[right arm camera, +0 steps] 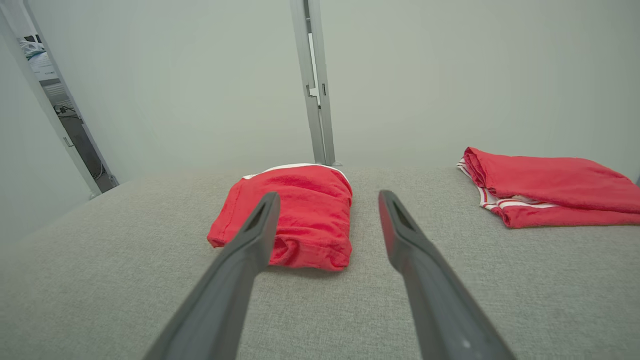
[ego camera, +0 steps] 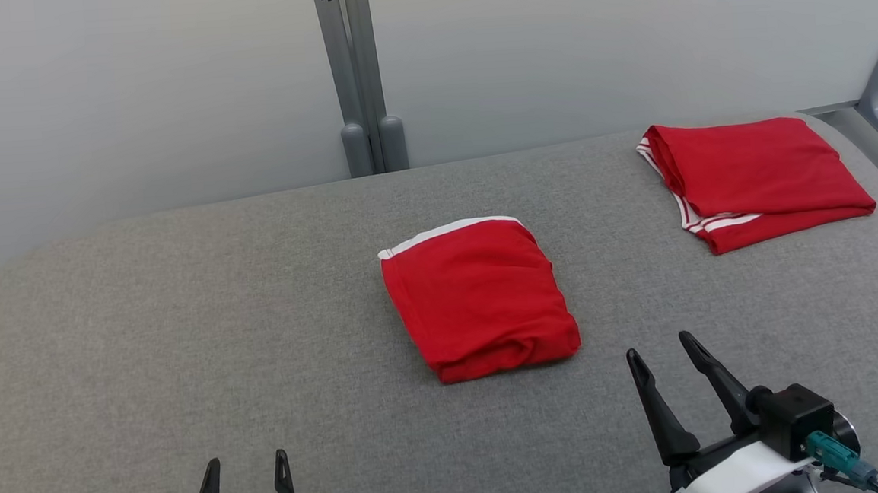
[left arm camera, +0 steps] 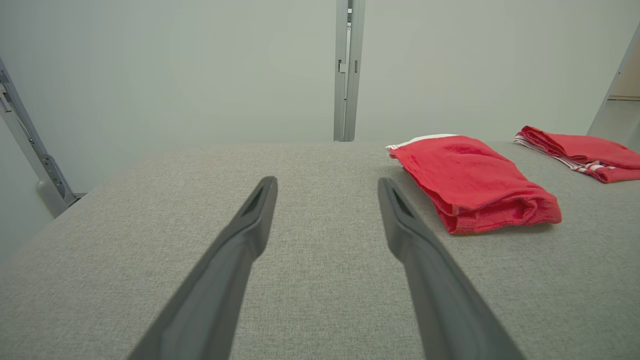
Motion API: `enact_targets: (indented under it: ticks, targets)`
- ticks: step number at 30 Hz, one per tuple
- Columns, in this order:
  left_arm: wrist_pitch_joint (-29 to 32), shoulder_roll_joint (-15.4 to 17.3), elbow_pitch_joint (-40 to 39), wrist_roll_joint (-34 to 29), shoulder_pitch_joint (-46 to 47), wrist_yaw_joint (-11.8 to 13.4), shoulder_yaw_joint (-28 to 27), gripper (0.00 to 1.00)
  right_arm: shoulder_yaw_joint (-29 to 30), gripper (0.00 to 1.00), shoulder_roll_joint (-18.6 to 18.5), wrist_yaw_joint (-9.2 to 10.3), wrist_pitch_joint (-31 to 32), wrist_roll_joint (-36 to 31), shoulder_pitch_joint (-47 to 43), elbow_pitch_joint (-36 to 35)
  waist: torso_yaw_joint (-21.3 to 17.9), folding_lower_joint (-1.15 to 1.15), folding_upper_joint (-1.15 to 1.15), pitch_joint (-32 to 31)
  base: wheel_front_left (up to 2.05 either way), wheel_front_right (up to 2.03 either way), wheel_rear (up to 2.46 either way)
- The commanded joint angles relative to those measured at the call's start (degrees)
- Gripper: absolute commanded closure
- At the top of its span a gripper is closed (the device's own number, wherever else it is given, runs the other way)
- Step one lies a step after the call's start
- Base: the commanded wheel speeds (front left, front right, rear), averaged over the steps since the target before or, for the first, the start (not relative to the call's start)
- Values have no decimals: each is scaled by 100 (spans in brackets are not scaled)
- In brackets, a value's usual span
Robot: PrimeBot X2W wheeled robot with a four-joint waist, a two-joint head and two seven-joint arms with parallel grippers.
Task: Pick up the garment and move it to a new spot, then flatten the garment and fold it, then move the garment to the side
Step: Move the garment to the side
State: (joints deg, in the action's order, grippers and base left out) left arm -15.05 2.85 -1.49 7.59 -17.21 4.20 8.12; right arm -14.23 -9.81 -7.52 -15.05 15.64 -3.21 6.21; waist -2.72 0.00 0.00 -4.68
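Our left gripper (ego camera: 246, 460) and right gripper (ego camera: 659, 347) hover over the grey table (ego camera: 185, 330), jaws released and empty. The red garment (ego camera: 480, 297) lies folded mid-table; moving it aside looks next, which means reaching forward and gripping its near edge.

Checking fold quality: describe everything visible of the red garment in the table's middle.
The middle garment is red, soft-looking cloth with a white band along its far edge. It is folded into a compact, roughly rectangular bundle, the near edge rounded and slightly bunched. It lies on the grey fabric-covered table, near its centre, apart from the second red garment at far right. Neither the left tool nor the right tool touches it.
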Motion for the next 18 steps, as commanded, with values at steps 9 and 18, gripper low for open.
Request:
enact_targets:
  ticks: [9, 18]
  targets:
    - [-13, 11, -74, -112, 318, -7, 186, 0, -508, 0, -173, 8, -12, 651, 829, 393, 129, 0, 0, 474, 0, 0, 0]
    - [-13, 11, -277, -225, 865, 43, 499, 0, -1062, 0, -966, 7, -12, 2637, 2079, 934, 557, 0, 0, 1357, 0, 0, 0]
